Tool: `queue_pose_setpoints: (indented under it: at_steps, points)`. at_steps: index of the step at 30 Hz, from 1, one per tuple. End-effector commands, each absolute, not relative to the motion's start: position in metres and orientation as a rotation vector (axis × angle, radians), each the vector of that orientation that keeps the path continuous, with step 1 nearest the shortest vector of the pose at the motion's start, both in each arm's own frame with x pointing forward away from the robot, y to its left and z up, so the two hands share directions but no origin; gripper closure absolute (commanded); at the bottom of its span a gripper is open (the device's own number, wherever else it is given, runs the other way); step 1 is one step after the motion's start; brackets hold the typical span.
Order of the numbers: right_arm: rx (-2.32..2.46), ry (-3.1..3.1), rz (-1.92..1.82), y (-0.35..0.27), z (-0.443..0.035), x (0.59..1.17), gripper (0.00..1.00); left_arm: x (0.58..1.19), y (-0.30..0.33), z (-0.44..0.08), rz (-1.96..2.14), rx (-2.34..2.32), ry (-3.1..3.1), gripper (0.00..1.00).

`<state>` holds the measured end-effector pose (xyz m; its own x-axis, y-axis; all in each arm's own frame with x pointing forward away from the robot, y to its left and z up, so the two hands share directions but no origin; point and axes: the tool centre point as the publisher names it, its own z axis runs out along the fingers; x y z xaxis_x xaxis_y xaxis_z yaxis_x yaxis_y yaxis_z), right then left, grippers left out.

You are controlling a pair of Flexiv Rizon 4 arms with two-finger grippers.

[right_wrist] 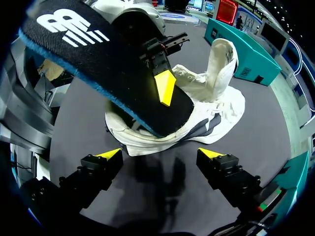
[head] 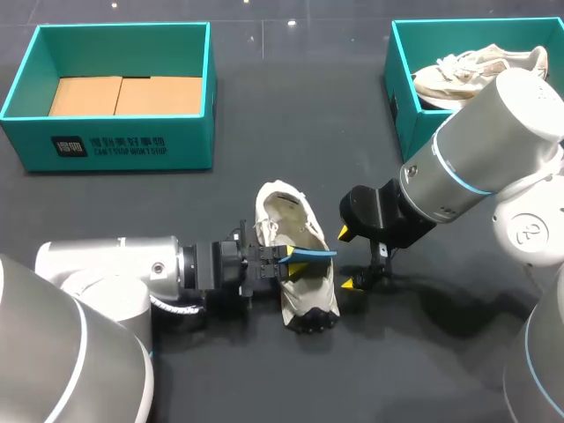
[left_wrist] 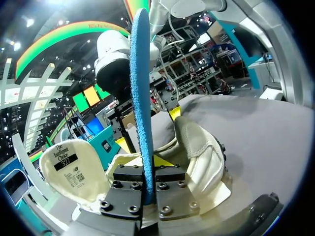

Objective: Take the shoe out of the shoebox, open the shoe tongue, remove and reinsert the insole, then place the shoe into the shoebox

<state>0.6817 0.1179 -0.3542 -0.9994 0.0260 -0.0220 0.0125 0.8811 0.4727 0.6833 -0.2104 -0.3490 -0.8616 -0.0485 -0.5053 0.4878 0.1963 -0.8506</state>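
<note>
A cream shoe (head: 310, 295) lies on the dark table at the middle, its tongue (left_wrist: 74, 169) pulled open. My left gripper (head: 284, 259) comes in from the left and is shut on a blue-edged insole (head: 310, 255). That insole (left_wrist: 140, 88) stands edge-on between its fingers, one end over the shoe's opening (left_wrist: 197, 152). In the right wrist view the insole (right_wrist: 98, 69) shows a black top with white print, above the shoe (right_wrist: 211, 98). My right gripper (head: 356, 260) hangs open just right of the shoe, nothing between its fingertips (right_wrist: 110, 154).
A teal shoebox (head: 106, 141) with cardboard inside stands at the back left. A second teal box (head: 401, 115) at the back right holds another pale shoe (head: 476, 70). My right arm's big joint (head: 493, 132) hangs in front of that box.
</note>
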Motion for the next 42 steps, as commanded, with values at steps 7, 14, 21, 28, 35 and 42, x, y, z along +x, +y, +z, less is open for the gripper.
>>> queue_pose_setpoints:
  at_steps: [7,14,21,28,35,42]
  points:
    - [0.032,3.018,0.758,0.118,-0.355,0.681,0.00,0.677,-0.210,-0.340,-1.726,0.425,2.043,0.94]
    - [0.032,3.018,0.758,0.118,-0.355,0.681,0.00,0.675,-0.212,-0.338,-1.732,0.443,2.041,0.82]
    - [0.032,3.018,0.758,0.118,-0.355,0.681,0.00,0.672,-0.216,-0.334,-1.733,0.452,2.036,0.79]
    - [0.032,3.018,0.758,0.118,-0.355,0.681,0.00,0.668,-0.222,-0.325,-1.728,0.476,2.013,0.77]
    - [0.032,3.018,0.758,0.118,-0.355,0.681,0.00,0.664,-0.230,-0.317,-1.717,0.502,1.991,0.76]
    - [0.032,3.018,0.758,0.118,-0.355,0.681,0.00,0.661,-0.237,-0.313,-1.694,0.515,1.978,0.80]
